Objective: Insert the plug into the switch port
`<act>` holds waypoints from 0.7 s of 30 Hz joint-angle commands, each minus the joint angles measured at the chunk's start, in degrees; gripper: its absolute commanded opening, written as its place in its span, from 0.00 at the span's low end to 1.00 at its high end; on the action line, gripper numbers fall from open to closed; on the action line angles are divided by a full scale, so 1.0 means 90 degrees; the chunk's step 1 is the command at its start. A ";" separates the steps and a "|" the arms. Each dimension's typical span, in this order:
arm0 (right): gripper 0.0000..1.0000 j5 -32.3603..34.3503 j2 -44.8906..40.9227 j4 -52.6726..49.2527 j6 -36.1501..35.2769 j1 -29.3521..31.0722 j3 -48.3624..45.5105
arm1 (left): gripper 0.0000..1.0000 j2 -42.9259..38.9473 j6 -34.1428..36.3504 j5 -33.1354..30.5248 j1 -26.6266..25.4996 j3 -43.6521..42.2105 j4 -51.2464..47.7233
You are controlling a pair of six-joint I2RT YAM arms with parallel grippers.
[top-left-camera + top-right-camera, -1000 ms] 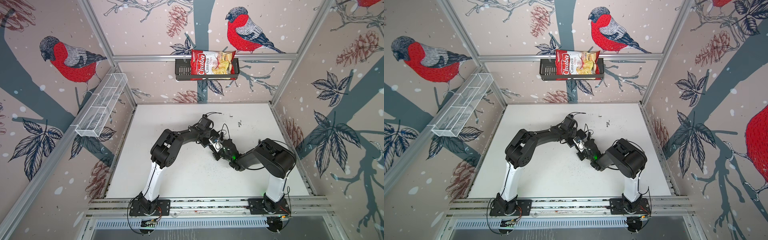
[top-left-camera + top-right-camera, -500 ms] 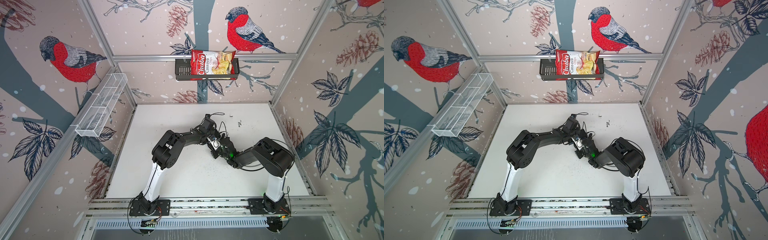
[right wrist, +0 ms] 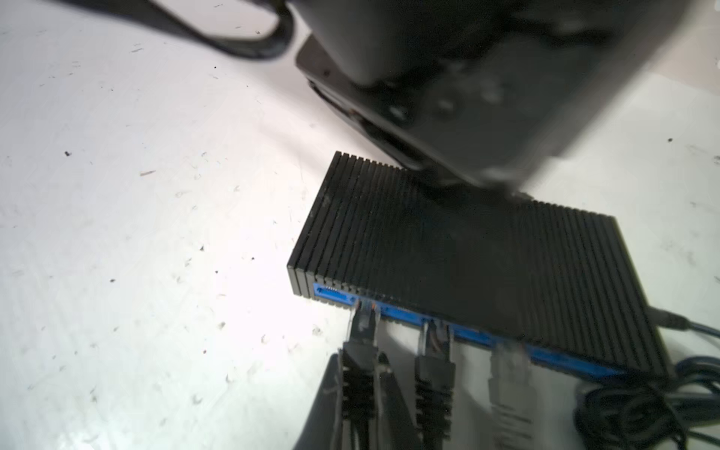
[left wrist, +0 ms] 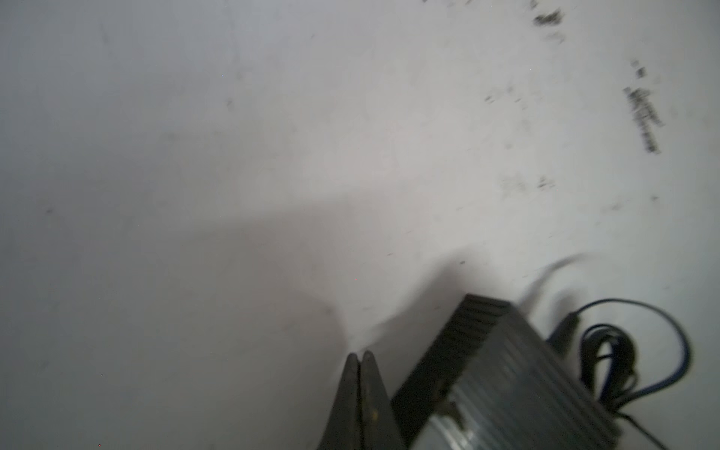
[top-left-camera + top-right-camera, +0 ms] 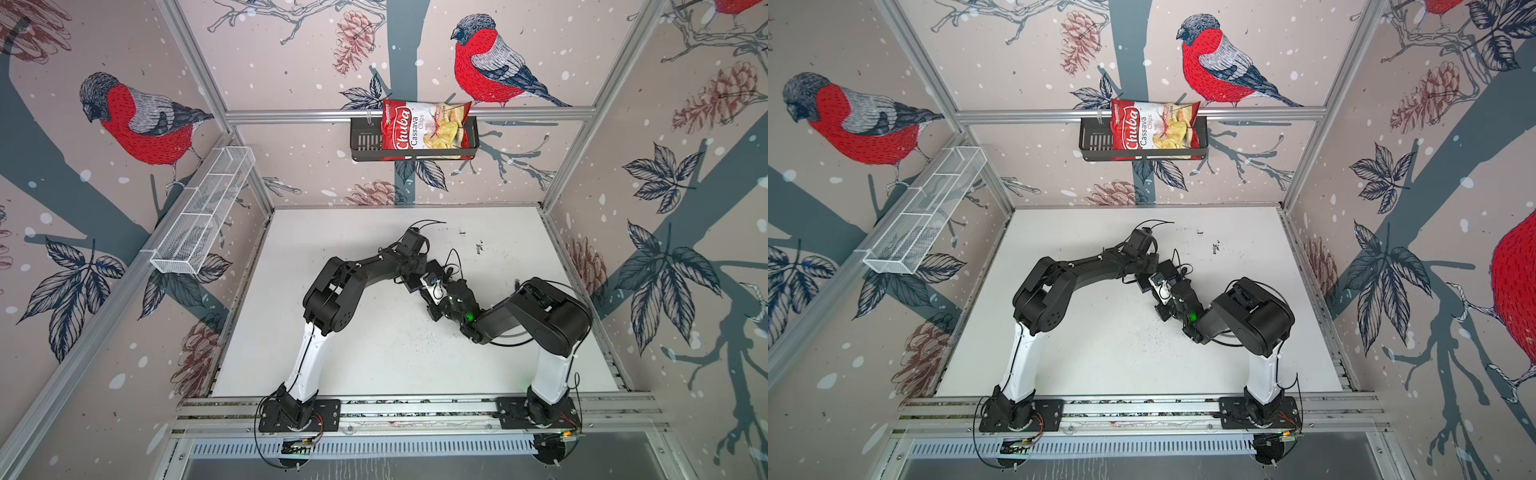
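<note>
Mid-insertion, the right hand point(image 3: 362, 364) grips the black-booted clear plug point(image 3: 364, 321) at a port point(image 3: 360, 303) of the ribbed flat black switch point(image 3: 467, 265) on the white counter point(image 3: 136, 233), left hand point(image 4: 360, 364) clenched empty beside it; next, I judge, a straight seating push

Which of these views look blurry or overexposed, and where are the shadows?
Left wrist view: soft throughout, switch smeared, broad grey shadow over the table. Right wrist view: switch ribs fairly sharp, left arm above out of focus, table blown out beside the plug. Both top views: sharp, evenly lit.
</note>
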 commanded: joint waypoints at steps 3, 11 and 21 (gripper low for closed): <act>0.01 -0.0107 -0.0122 0.0484 -0.0291 -0.0050 -0.0177 | 0.00 -0.0077 0.0127 0.0529 0.0174 -0.0046 -0.1410; 0.01 -0.0618 -0.0245 0.0694 -0.0560 -0.0176 -0.0535 | 0.00 -0.0100 0.0581 0.1028 0.0134 -0.0690 -0.0830; 0.01 -0.0520 -0.0160 0.0584 -0.0394 -0.0226 -0.0386 | 0.00 -0.0150 0.0551 0.0791 -0.0413 -0.1313 -0.0572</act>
